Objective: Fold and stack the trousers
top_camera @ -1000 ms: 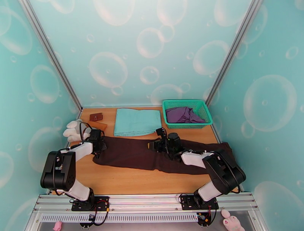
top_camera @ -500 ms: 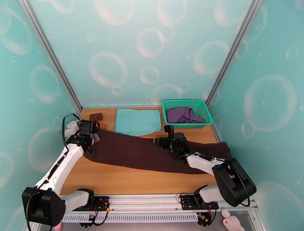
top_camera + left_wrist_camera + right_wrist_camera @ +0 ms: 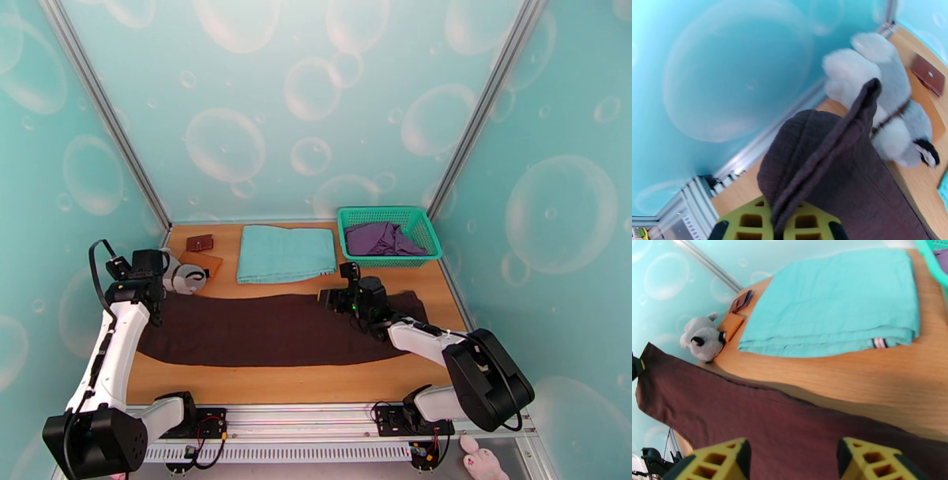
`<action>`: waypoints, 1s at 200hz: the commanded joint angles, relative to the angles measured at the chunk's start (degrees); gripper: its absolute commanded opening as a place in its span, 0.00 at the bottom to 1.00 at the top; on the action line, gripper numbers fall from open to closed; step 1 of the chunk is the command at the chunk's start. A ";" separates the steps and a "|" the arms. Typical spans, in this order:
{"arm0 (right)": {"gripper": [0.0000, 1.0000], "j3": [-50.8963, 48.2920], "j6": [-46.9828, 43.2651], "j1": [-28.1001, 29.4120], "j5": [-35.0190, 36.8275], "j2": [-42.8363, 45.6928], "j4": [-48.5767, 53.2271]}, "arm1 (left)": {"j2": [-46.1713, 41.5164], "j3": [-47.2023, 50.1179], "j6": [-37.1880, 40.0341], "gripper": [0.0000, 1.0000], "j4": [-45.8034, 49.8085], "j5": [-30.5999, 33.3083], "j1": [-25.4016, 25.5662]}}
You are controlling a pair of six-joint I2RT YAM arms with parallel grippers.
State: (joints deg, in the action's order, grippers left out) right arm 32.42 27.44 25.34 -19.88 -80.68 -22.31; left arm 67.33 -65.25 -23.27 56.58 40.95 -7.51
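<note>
The dark brown trousers (image 3: 268, 330) lie stretched in a long band across the table, left to right. My left gripper (image 3: 152, 304) is shut on their left end; in the left wrist view a fold of the cloth (image 3: 821, 158) rises from between the yellow fingers (image 3: 746, 221), and the left gripper (image 3: 780, 227) pinches it. My right gripper (image 3: 336, 288) hovers over the trousers right of centre. Its yellow fingers (image 3: 869, 459) stand apart with nothing between them, and the trousers (image 3: 790, 429) lie flat below the right gripper (image 3: 794, 461).
A folded light teal cloth (image 3: 286, 253) lies behind the trousers. A green basket (image 3: 383, 211) at the back right holds a purple garment (image 3: 381, 237). A grey-white plush toy (image 3: 186, 276), a brown wallet (image 3: 200, 242) and a tan card (image 3: 207, 260) sit at the back left.
My left gripper has swung left and outward with the trousers' end, pulling the cloth flat and sliding its right end leftward away from the table's right edge. The right gripper has held its place.
</note>
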 commanded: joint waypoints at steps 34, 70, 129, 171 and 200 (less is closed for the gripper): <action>0.64 0.55 0.52 0.77 4.79 1.90 2.70 | -7.66 5.76 1.55 0.00 -7.85 -27.57 9.68; 0.65 -7.35 5.77 -5.11 -4.89 2.09 -13.08 | -13.06 11.19 -8.32 0.01 -13.81 -33.07 21.18; 0.64 -7.71 9.26 -6.00 -10.13 -5.96 -20.80 | -12.24 20.92 -29.64 0.00 -29.12 -35.74 35.27; 0.65 -7.25 7.80 -6.05 -7.33 -4.65 -17.59 | -4.54 18.96 -40.62 0.00 -32.61 -22.90 49.50; 0.65 -7.14 7.74 -6.07 -4.83 -4.17 -15.15 | 3.46 17.23 -46.07 0.00 -36.00 -17.68 55.07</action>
State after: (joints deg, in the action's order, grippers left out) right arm 24.95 34.48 19.64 -26.92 -86.26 -38.96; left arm 65.63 -45.10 -61.41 26.44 15.68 44.27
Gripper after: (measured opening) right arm 0.652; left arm 0.081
